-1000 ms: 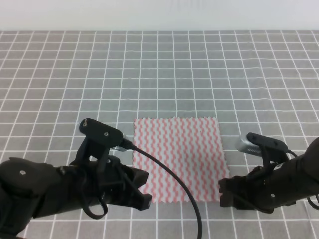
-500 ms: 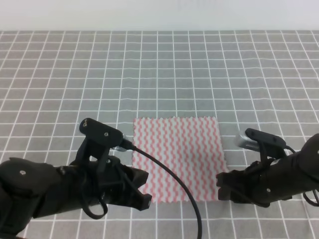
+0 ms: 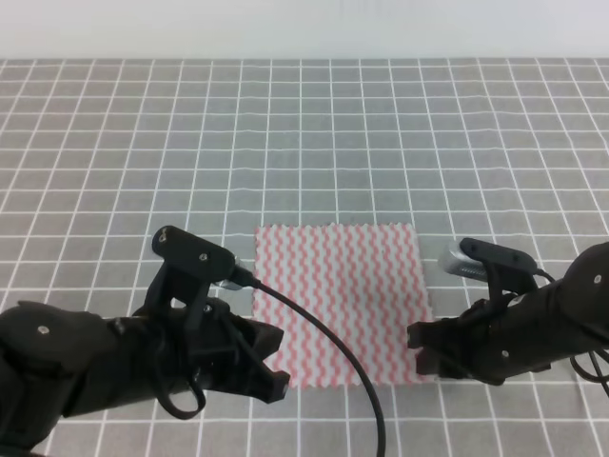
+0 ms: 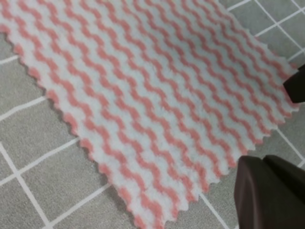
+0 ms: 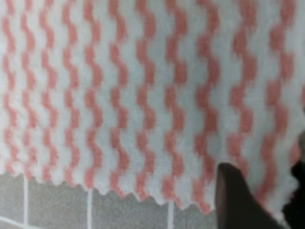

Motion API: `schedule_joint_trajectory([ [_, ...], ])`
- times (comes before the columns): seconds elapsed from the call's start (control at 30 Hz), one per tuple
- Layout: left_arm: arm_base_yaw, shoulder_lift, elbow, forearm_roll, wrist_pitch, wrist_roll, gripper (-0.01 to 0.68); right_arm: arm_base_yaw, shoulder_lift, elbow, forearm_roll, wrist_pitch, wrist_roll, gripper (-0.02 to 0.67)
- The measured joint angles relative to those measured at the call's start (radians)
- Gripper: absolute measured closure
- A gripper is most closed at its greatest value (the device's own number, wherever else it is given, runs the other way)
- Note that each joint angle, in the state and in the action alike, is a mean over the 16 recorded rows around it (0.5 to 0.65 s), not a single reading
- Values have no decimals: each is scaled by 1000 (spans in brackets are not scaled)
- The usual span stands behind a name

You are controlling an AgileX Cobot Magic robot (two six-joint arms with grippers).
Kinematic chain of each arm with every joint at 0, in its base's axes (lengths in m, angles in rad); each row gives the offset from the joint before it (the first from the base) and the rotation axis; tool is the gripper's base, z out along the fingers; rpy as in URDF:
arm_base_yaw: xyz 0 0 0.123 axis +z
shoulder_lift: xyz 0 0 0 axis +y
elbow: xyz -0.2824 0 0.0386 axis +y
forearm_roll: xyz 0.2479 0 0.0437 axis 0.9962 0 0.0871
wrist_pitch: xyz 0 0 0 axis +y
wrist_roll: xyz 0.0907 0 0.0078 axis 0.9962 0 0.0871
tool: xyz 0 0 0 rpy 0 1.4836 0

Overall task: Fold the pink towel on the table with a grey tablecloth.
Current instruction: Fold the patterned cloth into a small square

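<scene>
The pink towel [image 3: 341, 303] is lying flat and unfolded on the table with a grey tablecloth [image 3: 304, 143], near its front edge, between my two arms. I am positioning my left gripper [image 3: 271, 367] at the towel's near left corner and my right gripper [image 3: 423, 352] at its near right corner, so that, as I judge it, both near corners can be lifted together and carried toward the far edge. In the right wrist view two dark fingers are showing near the scalloped hem. Whether either pincer is parted or clenched I cannot tell; neither is visibly grasping cloth.
</scene>
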Motion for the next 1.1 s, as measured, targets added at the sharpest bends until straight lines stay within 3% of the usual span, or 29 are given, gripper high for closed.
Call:
schedule_joint_trajectory([
  [0.33,0,-8,0,0,-4,125,674,-1,19,-28,-7,16,0,635],
  [0.83,0,2,-1,0,-78,367,662,0,41,-169,-2,16,-15,661],
  [1.1,0,4,-1,0,-67,420,476,0,66,-217,-7,-8,-31,662],
])
